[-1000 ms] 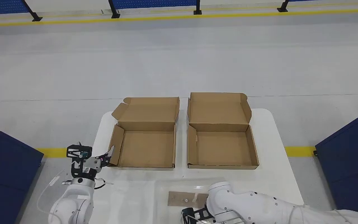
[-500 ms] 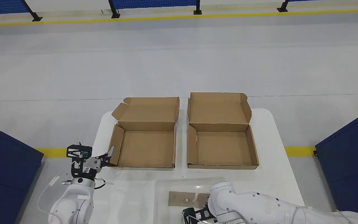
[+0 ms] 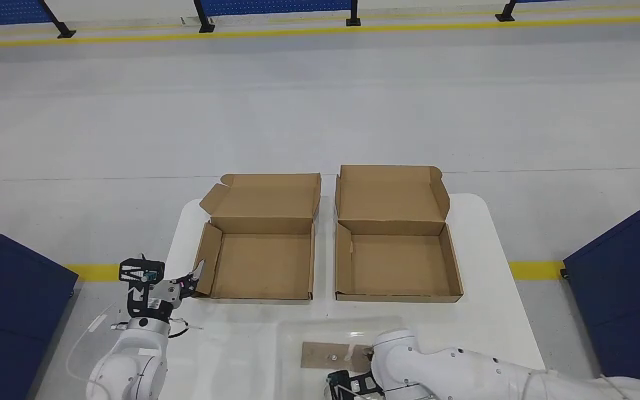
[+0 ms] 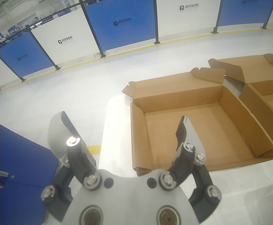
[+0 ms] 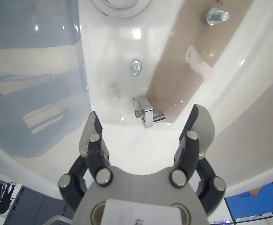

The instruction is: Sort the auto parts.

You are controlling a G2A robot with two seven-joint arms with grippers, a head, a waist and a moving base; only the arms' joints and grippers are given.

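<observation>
**Both grippers open, small metal parts under the right one**

Pale grey factory floor, crossed by a yellow line and fenced with blue and white panels on black posts, surrounds a glossy white table with rounded corners [image 3: 250, 330]. Two shallow brown corrugated-cardboard boxes sit side by side on it with lids folded back: the left box [image 3: 262, 265] and the right box [image 3: 395, 262], both bare inside. A flat, matte brown rectangular sheet [image 3: 325, 353] lies nearer the robot.

The left gripper [image 4: 123, 117] hangs at the table's left edge, just beside the left box's outer wall, its ribbed black pads spread wide and holding nothing. The right arm lies low along the near edge; the right gripper [image 5: 145, 111] points down at the sheet's corner, serrated jaws wide apart and empty.

Between those jaws, in a tray on the table, rests a polished chrome rectangular block with a short pin [image 5: 146, 116], touching the sheet's corner. A silver flanged bolt [image 5: 135, 67] lies beyond it on the white surface. On the sheet lie a translucent white plastic clip [image 5: 198, 64] and a second flanged bolt [image 5: 215, 13].
</observation>
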